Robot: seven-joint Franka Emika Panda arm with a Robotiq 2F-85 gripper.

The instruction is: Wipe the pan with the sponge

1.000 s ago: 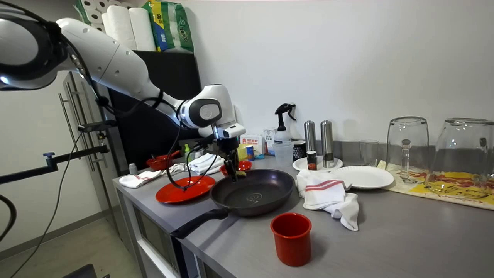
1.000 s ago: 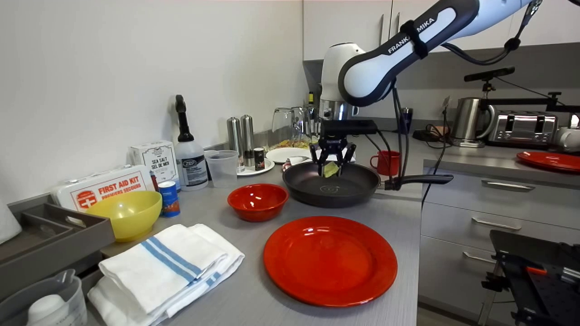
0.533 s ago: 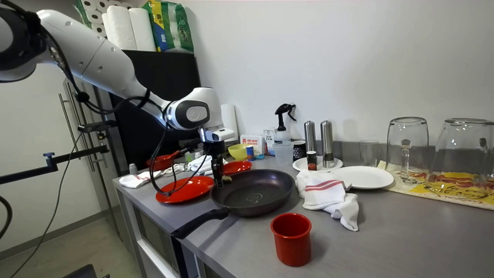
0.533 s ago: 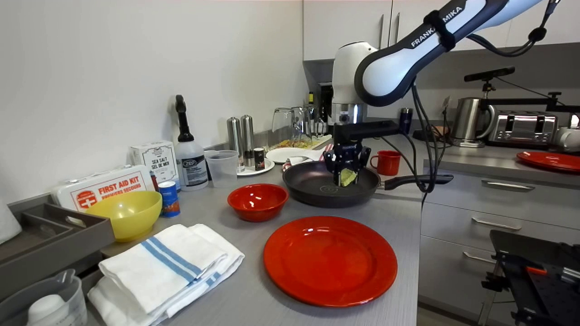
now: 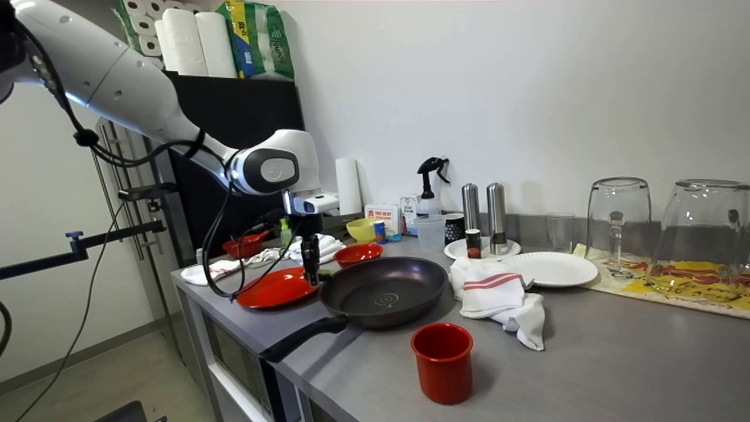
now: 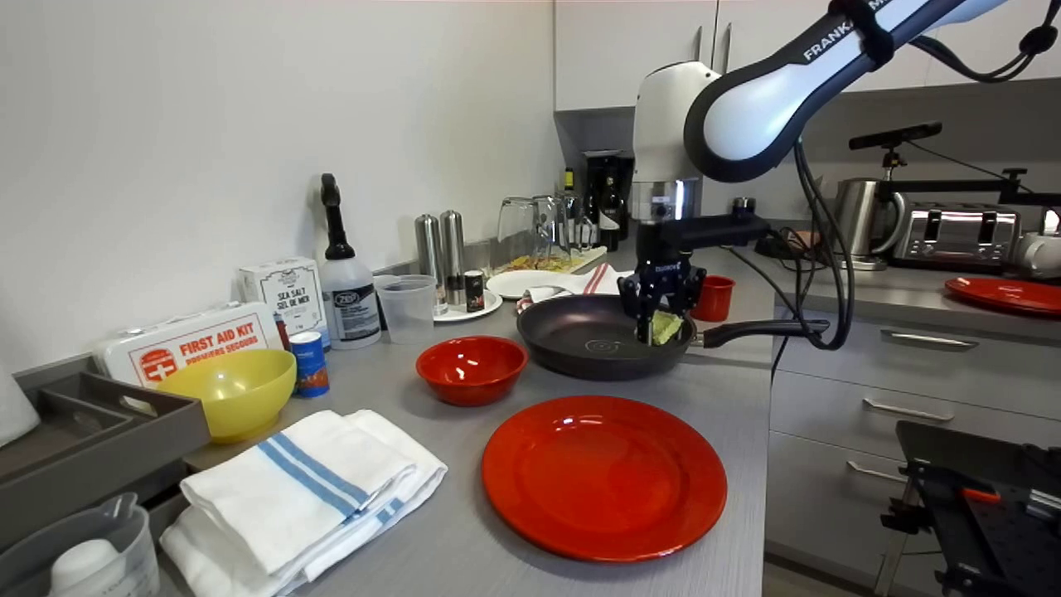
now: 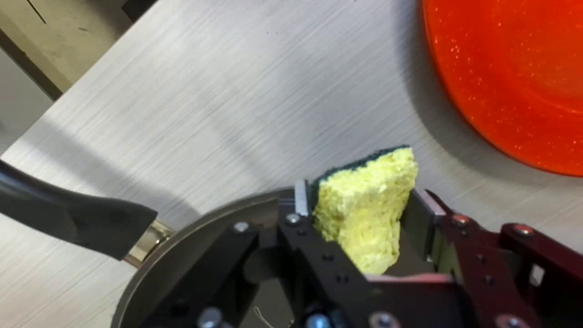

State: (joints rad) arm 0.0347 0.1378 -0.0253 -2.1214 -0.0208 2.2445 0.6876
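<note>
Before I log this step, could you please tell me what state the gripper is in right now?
Gripper: closed on the yellow sponge, holding it.

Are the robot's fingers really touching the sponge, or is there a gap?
Touching. The wrist view shows the sponge held between the fingers, its dark side right up against one of them with no gap there.

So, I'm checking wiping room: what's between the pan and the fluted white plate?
A red-striped white towel lies there, beside the pan, in both exterior views.
</note>
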